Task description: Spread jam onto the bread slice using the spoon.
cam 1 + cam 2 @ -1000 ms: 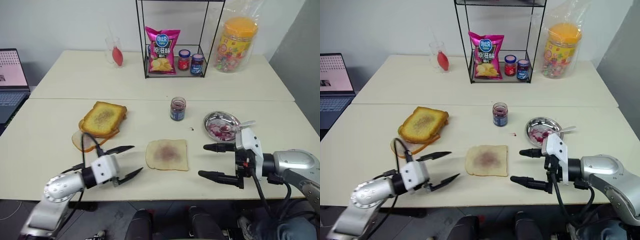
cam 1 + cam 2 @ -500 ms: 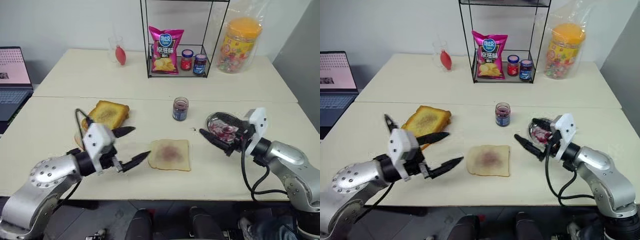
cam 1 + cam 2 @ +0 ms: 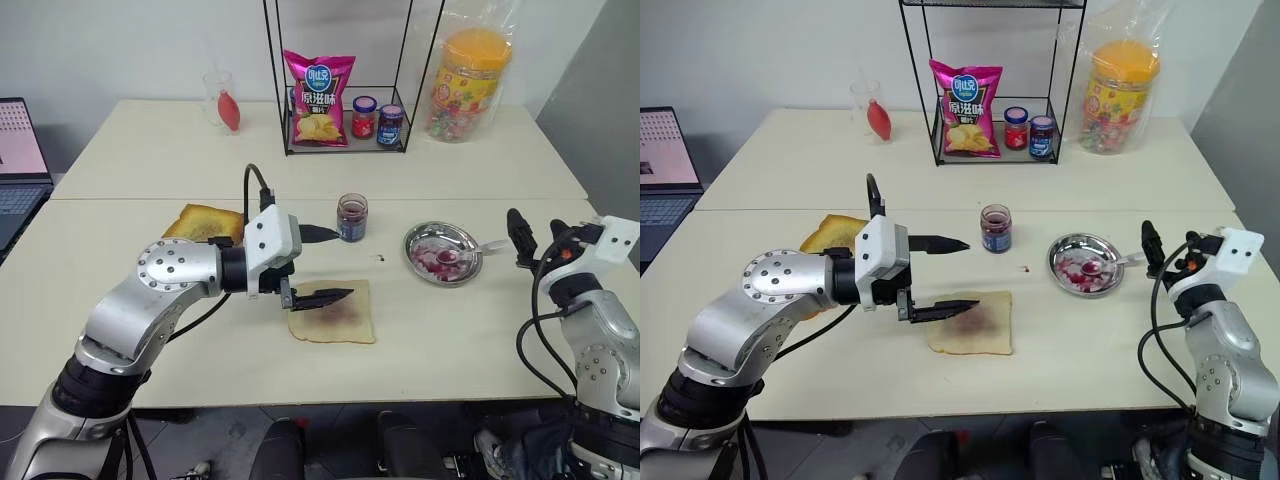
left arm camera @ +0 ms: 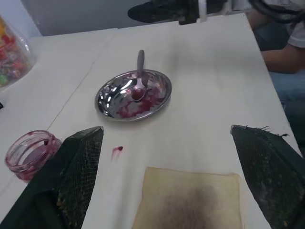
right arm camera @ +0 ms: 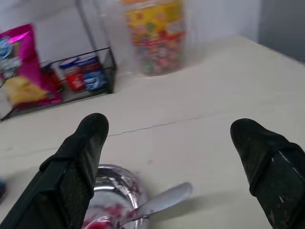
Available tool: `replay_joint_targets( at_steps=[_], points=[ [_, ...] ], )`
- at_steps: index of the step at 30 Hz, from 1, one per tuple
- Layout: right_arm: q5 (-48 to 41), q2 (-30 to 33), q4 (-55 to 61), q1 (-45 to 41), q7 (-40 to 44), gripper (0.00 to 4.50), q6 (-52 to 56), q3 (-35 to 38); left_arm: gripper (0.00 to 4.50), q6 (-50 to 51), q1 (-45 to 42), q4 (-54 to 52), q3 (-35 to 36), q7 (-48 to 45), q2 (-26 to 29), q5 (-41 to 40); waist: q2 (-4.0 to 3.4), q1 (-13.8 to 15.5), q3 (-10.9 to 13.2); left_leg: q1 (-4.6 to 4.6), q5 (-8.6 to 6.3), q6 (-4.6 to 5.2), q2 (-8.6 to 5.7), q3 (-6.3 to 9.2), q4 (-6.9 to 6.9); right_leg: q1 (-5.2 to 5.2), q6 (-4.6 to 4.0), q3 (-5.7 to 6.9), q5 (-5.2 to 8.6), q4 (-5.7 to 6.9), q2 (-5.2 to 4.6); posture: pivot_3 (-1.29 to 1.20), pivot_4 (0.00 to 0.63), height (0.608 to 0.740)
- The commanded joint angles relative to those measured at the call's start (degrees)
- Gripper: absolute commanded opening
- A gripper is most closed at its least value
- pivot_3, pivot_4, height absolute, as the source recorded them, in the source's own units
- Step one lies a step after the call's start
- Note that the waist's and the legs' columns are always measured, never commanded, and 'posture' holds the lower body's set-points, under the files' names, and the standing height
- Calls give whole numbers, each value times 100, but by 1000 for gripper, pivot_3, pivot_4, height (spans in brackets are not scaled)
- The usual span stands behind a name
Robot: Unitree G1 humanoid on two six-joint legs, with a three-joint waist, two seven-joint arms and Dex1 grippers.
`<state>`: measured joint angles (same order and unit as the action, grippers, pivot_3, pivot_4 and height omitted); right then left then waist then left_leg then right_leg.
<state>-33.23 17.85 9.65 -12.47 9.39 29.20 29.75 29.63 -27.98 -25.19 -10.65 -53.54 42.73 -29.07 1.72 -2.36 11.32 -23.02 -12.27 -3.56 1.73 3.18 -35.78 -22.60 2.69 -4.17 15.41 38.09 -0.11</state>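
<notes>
**Spoon parked in dish, both grippers empty**

While the spoon lies in the steel dish with its bowl in red jam, the bread slice sits mid-table already carrying a faint purple smear. Left gripper hovers over the slice, jaws spread wide, holding nothing. Right gripper is beside the dish near the spoon handle, also wide and empty. Step looks like re-grasping the spoon; next move needs the right jaws brought onto the handle and closed. Count: one spoon, one dish, one pale slice, one open jam jar, two lidded jars on the rack, toasted slices partly hidden behind the left arm.
</notes>
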Motion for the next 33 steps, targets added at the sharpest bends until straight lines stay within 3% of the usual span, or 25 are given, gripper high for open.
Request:
replay_joint_targets(
  at_steps=[1, 16, 24, 28, 33],
  points=[
    [-418, -146, -326, -97, -61, 4500, 27, 291, 4478, -58, -15, -89, -153, -198, 16, 176, -1, 0, 1, 1, 0, 0, 0, -1, 0, 0, 0, -1, 0, 0, 0, 0, 150, 740],
    [-1150, -69, -2243, -1093, 890, 4500, 252, 196, 4478, 152, -11, -167, -137, -306, -20, 238, -11, -77, 6, -1, 0, 0, 1, -3, -2, -1, 8, -4, -5, 1, 1, 0, 150, 740],
    [-1287, -52, -2461, -1235, 1173, 4500, 430, 163, 4478, 90, 58, -115, -104, -364, 69, 364, -12, -77, 6, -1, 0, 1, 0, -2, -1, -2, 9, -3, -6, 1, 1, 0, 150, 740],
    [-1166, -65, -2765, -1352, 1236, 3886, 219, 191, 4500, 38, 157, -129, -129, -359, 66, 445, -13, -83, 6, 1, 0, 1, 0, -2, -2, -1, 9, -3, -6, 3, 1, 0, 150, 740],
    [-1116, -44, -2994, -1427, 1377, 2773, 100, 168, 4500, 17, 195, -119, -111, -362, 38, 499, -13, -84, 7, 0, 0, 0, 0, -2, -3, -2, 10, -4, -6, 3, 1, 0, 150, 740]
  ],
)
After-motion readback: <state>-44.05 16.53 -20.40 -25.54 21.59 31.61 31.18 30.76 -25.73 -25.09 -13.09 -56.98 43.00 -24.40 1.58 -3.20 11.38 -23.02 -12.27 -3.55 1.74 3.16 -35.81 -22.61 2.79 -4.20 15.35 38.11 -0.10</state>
